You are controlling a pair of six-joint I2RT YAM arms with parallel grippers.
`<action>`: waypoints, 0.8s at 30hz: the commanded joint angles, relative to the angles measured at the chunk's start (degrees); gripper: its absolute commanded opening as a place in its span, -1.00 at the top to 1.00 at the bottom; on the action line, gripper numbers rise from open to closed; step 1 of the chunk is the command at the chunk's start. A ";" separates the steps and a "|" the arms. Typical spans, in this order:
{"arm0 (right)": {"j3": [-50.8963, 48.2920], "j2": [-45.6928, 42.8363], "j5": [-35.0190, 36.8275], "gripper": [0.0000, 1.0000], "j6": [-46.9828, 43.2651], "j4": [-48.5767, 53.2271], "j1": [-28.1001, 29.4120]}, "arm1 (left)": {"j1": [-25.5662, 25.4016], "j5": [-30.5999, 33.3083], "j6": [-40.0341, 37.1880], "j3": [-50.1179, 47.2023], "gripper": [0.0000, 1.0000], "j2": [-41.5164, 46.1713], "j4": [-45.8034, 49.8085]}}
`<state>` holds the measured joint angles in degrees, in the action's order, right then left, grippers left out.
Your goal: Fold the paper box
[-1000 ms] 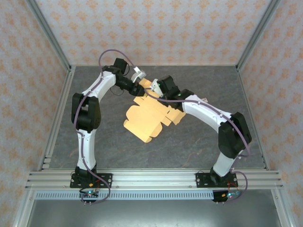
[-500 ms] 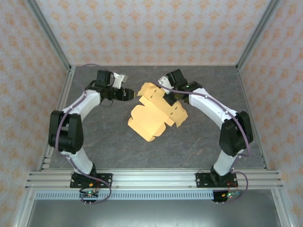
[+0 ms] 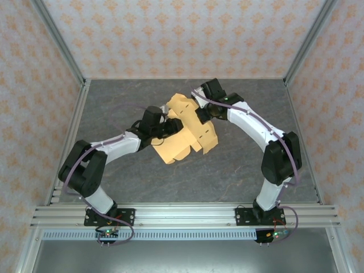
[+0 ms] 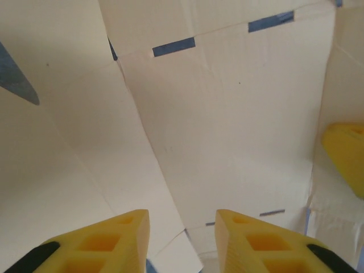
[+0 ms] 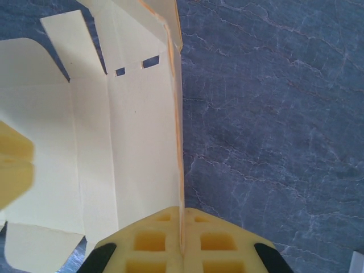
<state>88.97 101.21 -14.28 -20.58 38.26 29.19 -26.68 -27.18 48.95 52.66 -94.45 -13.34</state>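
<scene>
you see the paper box (image 3: 187, 136) near the middle of the table (image 3: 244, 165), a bit toward the far edge, with one panel lifted up. your right gripper (image 5: 182, 244) is pressed together on the edge of that raised panel. your left gripper (image 4: 182, 233) has its fingers apart, close over the sheet; it seems to hold nothing, but the near view is poor.

- Centre: light orange-tan die-cut cardboard sheet (image 3: 183, 141) on grey marbled table (image 3: 239, 165), far flap tilted up.
- My left gripper (image 3: 172, 126) over its left part.
- My right gripper (image 3: 196, 115) at the raised far edge.
</scene>
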 commanded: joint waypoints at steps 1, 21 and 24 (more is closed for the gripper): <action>1.84 1.39 -2.15 1.00 3.59 1.49 -0.10 | -0.84 1.82 7.73 2.47 0.38 -3.12 -8.55; 2.69 3.04 0.35 1.00 3.44 1.35 -0.08 | -1.89 3.15 5.35 6.05 0.73 -11.49 -4.74; 2.88 3.11 0.65 1.00 3.53 1.37 -0.10 | -2.16 3.64 5.22 5.96 0.76 -11.37 -4.03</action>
<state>89.52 103.98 -14.85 -17.93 38.98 29.10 -28.14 -24.93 54.78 57.23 -105.60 -18.44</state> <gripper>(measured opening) 0.046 0.122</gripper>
